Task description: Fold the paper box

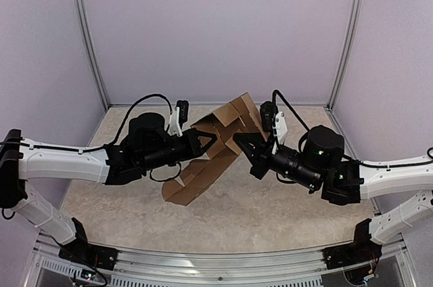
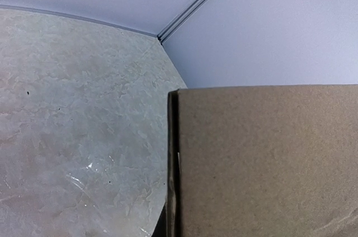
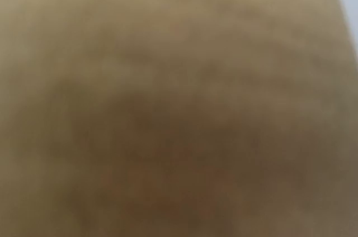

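Observation:
The paper box (image 1: 233,119) is brown cardboard, half raised at the middle of the table, with a long flap (image 1: 193,180) hanging in the air toward the near left. My left gripper (image 1: 212,139) meets the box from the left and is shut on a cardboard edge. In the left wrist view a flat panel of the box (image 2: 268,164) fills the lower right, its edge seen end-on, and the fingers are hidden. My right gripper (image 1: 241,141) is shut with its tip against the box's right side. Blurred cardboard (image 3: 179,103) fills the whole right wrist view and hides that gripper's jaws.
The marbled tabletop (image 1: 270,212) is ringed by pale walls and metal corner posts (image 1: 91,43) (image 1: 345,36). A black cable (image 1: 166,173) loops in the air under the left wrist, next to the hanging flap.

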Robot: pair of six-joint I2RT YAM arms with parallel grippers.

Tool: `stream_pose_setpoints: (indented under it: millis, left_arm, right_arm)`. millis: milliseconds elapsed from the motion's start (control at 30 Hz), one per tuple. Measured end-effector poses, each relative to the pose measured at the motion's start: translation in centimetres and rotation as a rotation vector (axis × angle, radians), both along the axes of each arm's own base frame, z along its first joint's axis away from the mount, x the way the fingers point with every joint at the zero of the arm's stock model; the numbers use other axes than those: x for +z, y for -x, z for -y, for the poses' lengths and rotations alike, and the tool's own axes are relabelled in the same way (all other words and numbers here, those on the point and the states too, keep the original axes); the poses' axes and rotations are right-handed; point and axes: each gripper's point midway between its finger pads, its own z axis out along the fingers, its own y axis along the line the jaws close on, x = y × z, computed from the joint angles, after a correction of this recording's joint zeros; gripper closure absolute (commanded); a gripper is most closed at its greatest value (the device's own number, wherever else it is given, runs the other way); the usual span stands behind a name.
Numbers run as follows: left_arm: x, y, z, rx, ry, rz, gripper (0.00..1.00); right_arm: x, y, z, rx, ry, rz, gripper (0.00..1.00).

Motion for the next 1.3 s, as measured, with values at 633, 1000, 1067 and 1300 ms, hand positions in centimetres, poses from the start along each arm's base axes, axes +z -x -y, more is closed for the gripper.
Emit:
stream_pose_setpoints:
  millis: [633, 1000, 1067, 1300]
  left_arm:
    - [0.4, -0.2, 0.1, -0.002, -0.068, 0.051, 1.0]
    - [-0.4, -2.3, -1.8, 0.084, -0.148, 0.078, 1.0]
    - [-0.6, -2.7, -2.3, 0.101, -0.17, 0.083, 1.0]
    - [-1.2, -3.5, -3.6, 0.144, -0.261, 0.121, 1.0]
  right_arm:
    - [-0.7, 0.5, 1.3, -0.024, 0.045, -0.053, 1.0]
    - [-0.9, 1.7, 4.5, -0.031, 0.087, -0.07, 0.92]
    - [-1.3, 2.0, 5.2, -0.031, 0.105, -0.076, 0.87]
    - [-2.4, 3.1, 8.0, -0.035, 0.167, -0.099, 0.74]
